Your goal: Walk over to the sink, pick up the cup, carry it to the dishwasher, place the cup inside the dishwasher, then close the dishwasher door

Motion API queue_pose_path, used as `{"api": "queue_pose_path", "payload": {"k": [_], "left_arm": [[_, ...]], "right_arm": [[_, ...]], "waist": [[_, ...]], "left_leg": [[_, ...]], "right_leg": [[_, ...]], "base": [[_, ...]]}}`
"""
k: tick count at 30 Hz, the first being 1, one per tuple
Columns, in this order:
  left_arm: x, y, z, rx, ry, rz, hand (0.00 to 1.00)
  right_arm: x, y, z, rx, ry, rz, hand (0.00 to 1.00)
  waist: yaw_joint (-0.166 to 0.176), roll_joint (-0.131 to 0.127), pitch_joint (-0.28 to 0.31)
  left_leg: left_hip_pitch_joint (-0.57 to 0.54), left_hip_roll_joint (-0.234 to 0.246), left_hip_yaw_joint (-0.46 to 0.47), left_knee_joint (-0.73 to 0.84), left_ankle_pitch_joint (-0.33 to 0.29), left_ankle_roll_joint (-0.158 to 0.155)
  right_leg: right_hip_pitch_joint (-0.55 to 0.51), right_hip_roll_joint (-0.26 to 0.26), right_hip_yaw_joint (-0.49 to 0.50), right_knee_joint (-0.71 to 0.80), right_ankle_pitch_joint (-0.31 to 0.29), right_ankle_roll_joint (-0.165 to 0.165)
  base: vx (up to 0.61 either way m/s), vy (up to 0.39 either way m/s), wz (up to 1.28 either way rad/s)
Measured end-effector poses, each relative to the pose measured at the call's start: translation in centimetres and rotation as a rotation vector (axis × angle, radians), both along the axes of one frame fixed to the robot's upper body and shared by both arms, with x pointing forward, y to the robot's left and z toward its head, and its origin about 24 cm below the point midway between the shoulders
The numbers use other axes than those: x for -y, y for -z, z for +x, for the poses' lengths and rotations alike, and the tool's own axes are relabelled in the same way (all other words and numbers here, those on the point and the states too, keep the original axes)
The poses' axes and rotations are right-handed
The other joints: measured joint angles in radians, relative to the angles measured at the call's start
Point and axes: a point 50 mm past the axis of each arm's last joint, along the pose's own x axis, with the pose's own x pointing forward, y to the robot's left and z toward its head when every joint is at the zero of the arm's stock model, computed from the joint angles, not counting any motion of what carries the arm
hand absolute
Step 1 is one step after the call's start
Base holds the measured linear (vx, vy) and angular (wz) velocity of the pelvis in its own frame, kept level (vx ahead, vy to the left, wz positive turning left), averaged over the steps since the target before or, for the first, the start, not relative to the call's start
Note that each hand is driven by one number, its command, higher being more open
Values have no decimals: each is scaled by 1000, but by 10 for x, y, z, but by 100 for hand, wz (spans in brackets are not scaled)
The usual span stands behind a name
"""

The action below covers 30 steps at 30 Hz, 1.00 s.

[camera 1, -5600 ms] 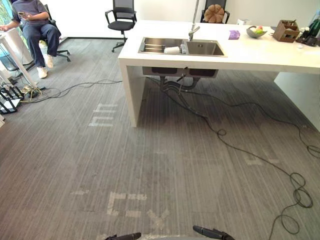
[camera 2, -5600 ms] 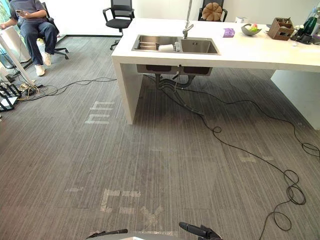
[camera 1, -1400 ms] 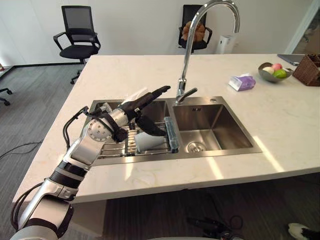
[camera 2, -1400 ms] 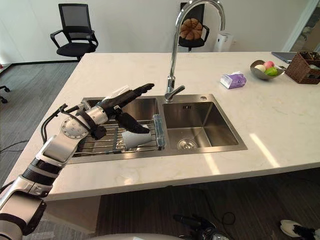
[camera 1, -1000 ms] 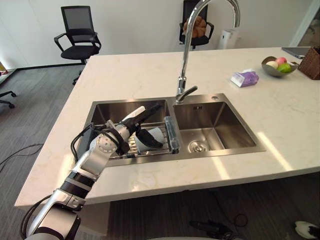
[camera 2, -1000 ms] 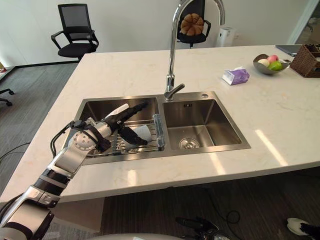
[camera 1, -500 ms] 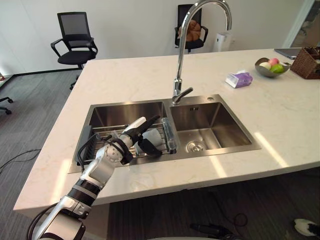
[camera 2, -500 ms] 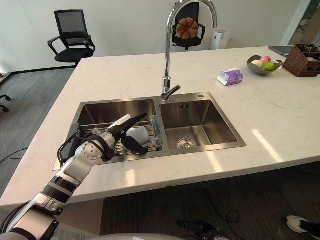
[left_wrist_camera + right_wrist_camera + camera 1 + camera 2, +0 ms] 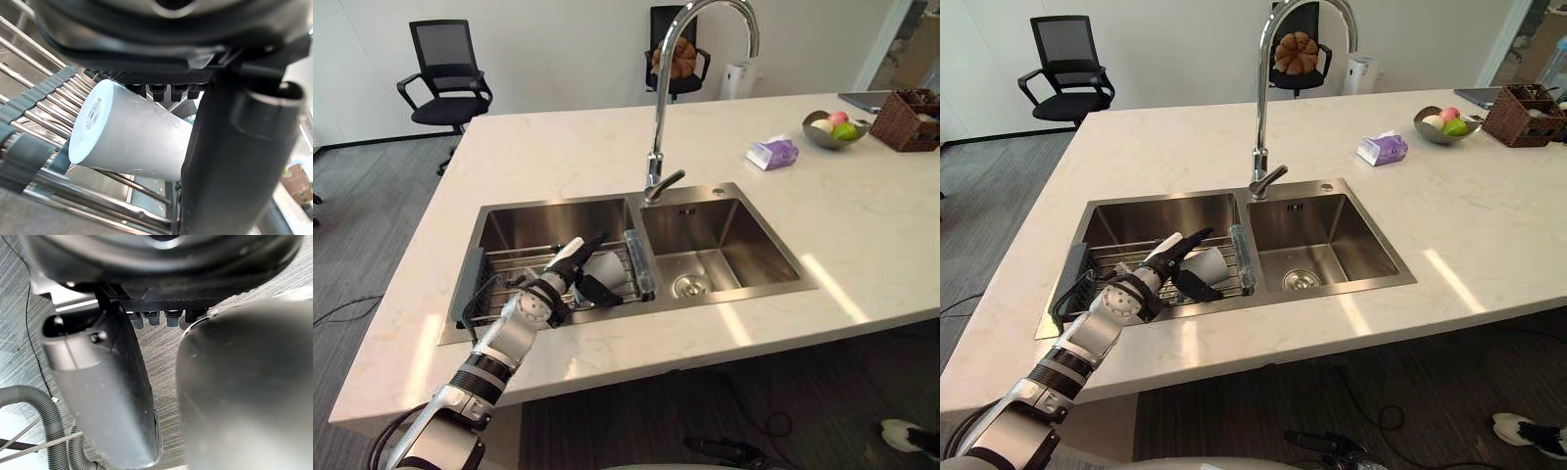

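Currently the left hand (image 9: 558, 281) is spread wide, the cup (image 9: 127, 134) lying sideways on the sink rack (image 9: 514, 262) between its fingers and thumb; an off-centre squeeze could roll it away.

Setting: an office fitted with a kitchen island, as I see it through the head cameras. A white, stone-look desk (image 9: 558, 147) carries a stainless double sink (image 9: 744, 250) with a tall arched faucet (image 9: 658, 108) and a wire drying rack (image 9: 524, 264) in the left basin. Kitchen items sit at the far right of the desk: a tissue pack (image 9: 772, 153), a fruit bowl (image 9: 832, 130) and a wicker basket (image 9: 911, 106). The surroundings are those of an office: grey carpet (image 9: 362, 225), a black swivel chair (image 9: 442, 83) and a second chair (image 9: 677, 59) against a plain white wall (image 9: 558, 49).
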Motion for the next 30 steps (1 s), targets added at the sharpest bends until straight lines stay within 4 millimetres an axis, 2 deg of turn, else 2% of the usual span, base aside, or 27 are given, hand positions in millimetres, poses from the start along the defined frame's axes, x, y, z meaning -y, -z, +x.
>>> {"api": "queue_pose_path", "payload": {"k": [11, 14, 20, 21, 30], "left_arm": [[-20, 11, 5, -83, -134, -50, 100], [-22, 12, 5, -91, -146, -51, 100], [-24, 8, 8, -38, -126, 86, 100], [-24, 7, 8, -30, -123, 109, 0], [-19, 5, 9, -9, -42, 277, 0]], "right_arm": [[0, 0, -1, -8, -4, 13, 100], [-2, 1, -2, -12, -6, 19, 100], [-4, 1, -2, -9, -30, 23, 100], [-4, 1, -2, -10, -30, 24, 100], [-4, 1, -4, -7, -38, 24, 100]], "waist": [[-4, -2, 1], [-3, -12, 6], [-6, -21, 10], [-6, -21, 10], [-6, -22, 10]], "left_leg": [[13, -3, 14, -22, 9, 5], [14, -3, 15, -23, 9, 5], [14, -7, 18, -24, 10, 7], [13, -7, 18, -24, 11, 7], [12, -8, 17, -26, 12, 7]], "right_leg": [[-5, 1, 13, 0, 2, 3], [-6, 2, 13, 0, 2, 3], [-9, -1, 16, -1, 4, 6], [-11, -1, 16, 0, 5, 6], [-12, -2, 15, 0, 5, 6]], "base": [[-40, -20, -3], [-11, -7, 0], [-46, -20, -2], [-43, -25, -2], [-4, -3, 0]]}}
